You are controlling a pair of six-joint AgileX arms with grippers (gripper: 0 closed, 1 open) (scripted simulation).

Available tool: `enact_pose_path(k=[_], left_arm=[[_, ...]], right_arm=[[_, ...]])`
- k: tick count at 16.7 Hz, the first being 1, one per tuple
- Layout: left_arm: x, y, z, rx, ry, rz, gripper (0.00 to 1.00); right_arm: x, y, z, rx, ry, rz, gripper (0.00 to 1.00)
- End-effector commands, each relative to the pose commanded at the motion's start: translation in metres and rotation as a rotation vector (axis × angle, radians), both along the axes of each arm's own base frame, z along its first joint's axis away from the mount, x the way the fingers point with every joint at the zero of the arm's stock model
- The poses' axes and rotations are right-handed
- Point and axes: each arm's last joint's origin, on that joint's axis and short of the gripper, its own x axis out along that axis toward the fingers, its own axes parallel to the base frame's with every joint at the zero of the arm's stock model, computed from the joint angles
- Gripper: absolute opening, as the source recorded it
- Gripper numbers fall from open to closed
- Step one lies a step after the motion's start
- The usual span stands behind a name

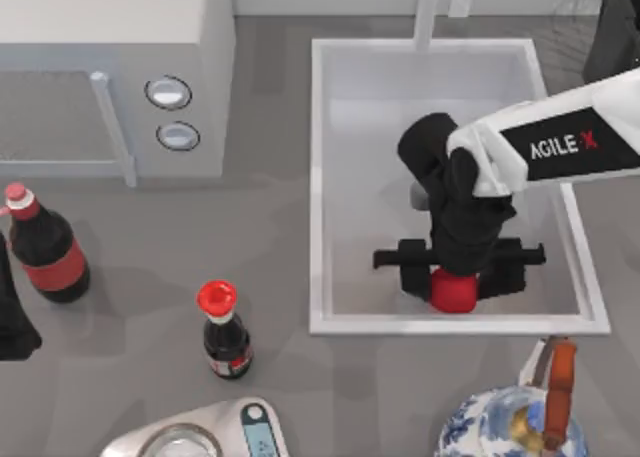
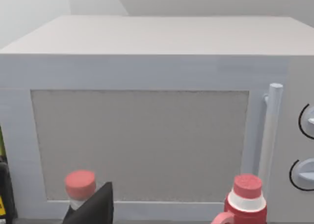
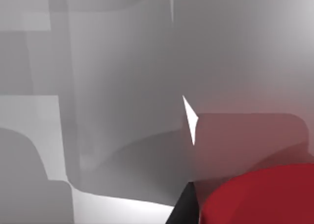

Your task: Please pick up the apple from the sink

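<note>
The red apple (image 1: 455, 293) lies on the pale floor of the white sink (image 1: 318, 177), near its front wall. My right gripper (image 1: 456, 282) reaches down into the basin from the right and stands directly over the apple. Its black fingers (image 1: 414, 280) press against the apple's two sides, shut on it, and the wrist hides the apple's top. In the right wrist view the apple (image 3: 260, 197) bulks very close beside a dark fingertip (image 3: 181, 211). My left arm (image 1: 12, 327) is parked at the table's left edge.
A white microwave (image 1: 110, 67) with two knobs fills the back left. Two dark red-capped bottles (image 1: 45, 247) (image 1: 225, 332) stand left of the sink. A kitchen scale (image 1: 200, 437) and a blue-white teapot (image 1: 510, 417) sit at the front edge. The faucet post (image 1: 428, 12) rises behind the basin.
</note>
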Motion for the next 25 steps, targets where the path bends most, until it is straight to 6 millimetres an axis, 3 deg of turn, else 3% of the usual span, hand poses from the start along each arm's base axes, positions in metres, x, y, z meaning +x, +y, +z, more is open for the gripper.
enact_pose_path(k=[5, 6, 10, 12, 15, 21, 23, 25], left_arm=[[0.0, 0.0, 0.0, 0.0, 0.0, 0.0, 1.0], [0.0, 0.0, 0.0, 0.0, 0.0, 0.0, 1.0], [0.0, 0.0, 0.0, 0.0, 0.0, 0.0, 1.0], [0.0, 0.0, 0.0, 0.0, 0.0, 0.0, 1.0], [0.0, 0.0, 0.0, 0.0, 0.0, 0.0, 1.0], [0.0, 0.0, 0.0, 0.0, 0.0, 0.0, 1.0], [0.0, 0.0, 0.0, 0.0, 0.0, 0.0, 1.0], [0.0, 0.0, 0.0, 0.0, 0.0, 0.0, 1.0]], right_arm=[[0.0, 0.0, 0.0, 0.0, 0.0, 0.0, 0.0], [0.006, 0.001, 0.029, 0.0, -0.051, 0.01, 0.0], [0.014, 0.007, 0.047, 0.003, -0.057, 0.011, 0.0], [0.022, 0.012, 0.072, 0.003, -0.057, 0.011, 0.0], [0.029, 0.016, 0.126, -0.007, -0.038, 0.011, 0.0], [0.015, 0.007, 0.245, -0.013, -0.027, 0.011, 0.0], [0.009, 0.003, 0.27, -0.004, -0.043, 0.01, 0.0], [0.006, 0.001, 0.279, 0.0, -0.051, 0.01, 0.0]])
